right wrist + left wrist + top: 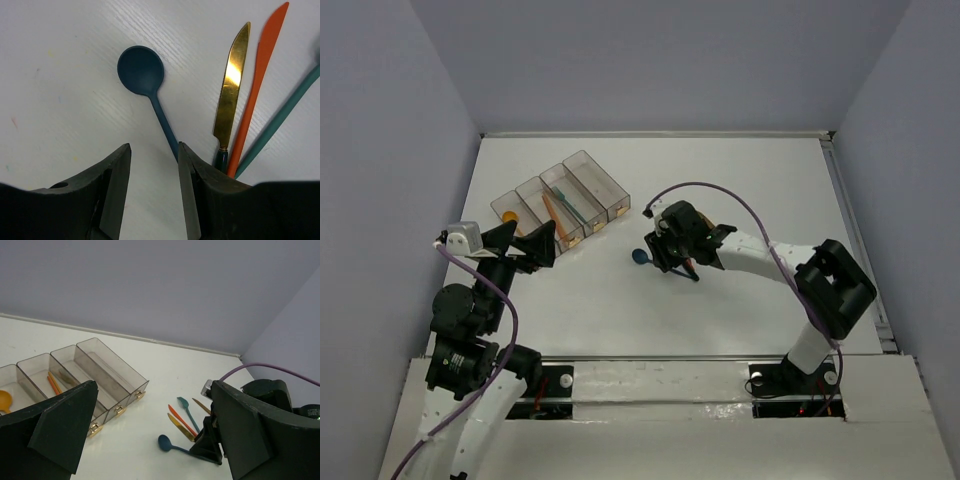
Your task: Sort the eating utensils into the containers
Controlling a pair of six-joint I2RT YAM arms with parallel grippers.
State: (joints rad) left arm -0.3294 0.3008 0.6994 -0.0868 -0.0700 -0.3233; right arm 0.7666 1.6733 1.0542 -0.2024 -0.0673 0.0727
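Dark teal, matte and round-bowled, the small plastic spoon (141,70) lies flat on the white table (60,75), right of the four joined smoky-clear bins (595,182) and beside a gold-bladed knife (231,85). The right gripper (154,152) stands part-open astride its thin handle, seemingly not clamping it. The left gripper (152,390) gapes wide, empty.

Left pincer (154,388) and right pincer (154,148) agape

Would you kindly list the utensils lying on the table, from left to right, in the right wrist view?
dark blue spoon → gold-bladed knife → orange knife → teal utensil handle
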